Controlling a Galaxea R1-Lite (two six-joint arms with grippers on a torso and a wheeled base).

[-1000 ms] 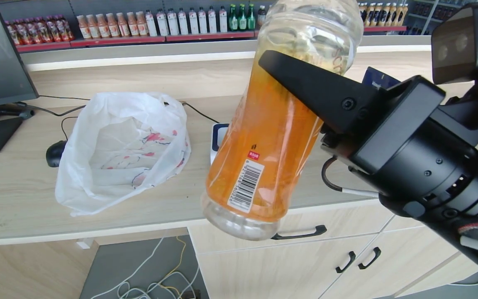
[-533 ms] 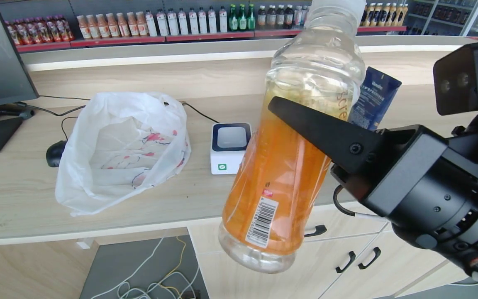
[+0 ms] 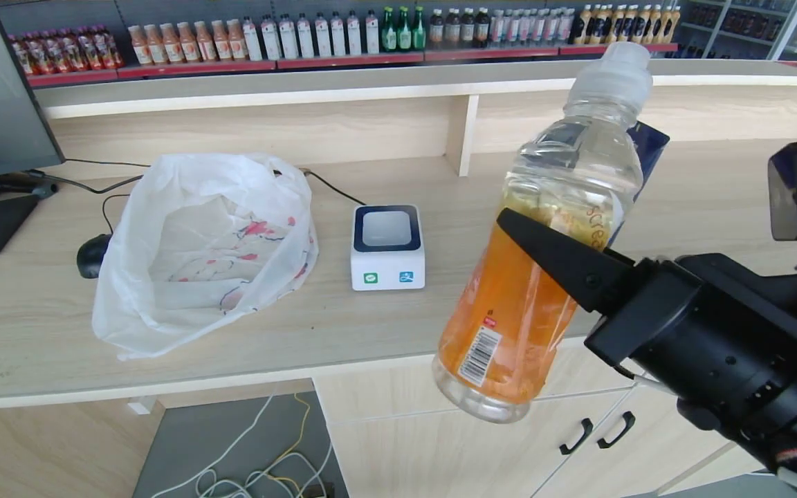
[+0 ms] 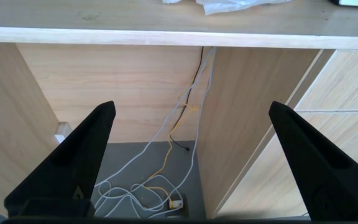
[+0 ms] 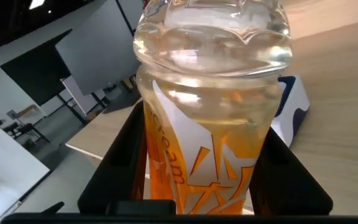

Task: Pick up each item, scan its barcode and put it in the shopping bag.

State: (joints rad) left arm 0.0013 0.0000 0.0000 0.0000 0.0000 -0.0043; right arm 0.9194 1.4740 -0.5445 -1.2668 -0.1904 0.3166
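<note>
Where the head view is consulted, a clear plastic bottle of orange drink (image 3: 509, 311) is found right of the frame centre, tilted, with its pale cap toward the upper right and its base toward the lower centre. The bottle is clamped at mid-body by the right gripper (image 3: 544, 238), whose black fingers (image 5: 118, 163) are pressed against opposite sides of it. A white barcode label (image 3: 479, 356) is carried near the base and is turned toward the head camera. In the picture, the base is seen in front of the light wooden counter's (image 3: 39, 304) front edge and the cabinet fronts below it.

A white cube-shaped scanner with a dark top window (image 3: 387, 247) is placed on the counter at the frame centre, left of the bottle and apart from it. A white plastic shopping bag (image 3: 205, 256) is set open at centre left, just beside the scanner. A dark blue carton (image 3: 651, 149) is partly hidden behind the bottle's upper part. A black computer mouse (image 3: 92, 254) is located left of the bag.

The left gripper (image 4: 191, 155) is held below the counter edge with its fingers spread wide and nothing between them; loose cables (image 4: 160, 186) are seen on the floor beyond.
</note>
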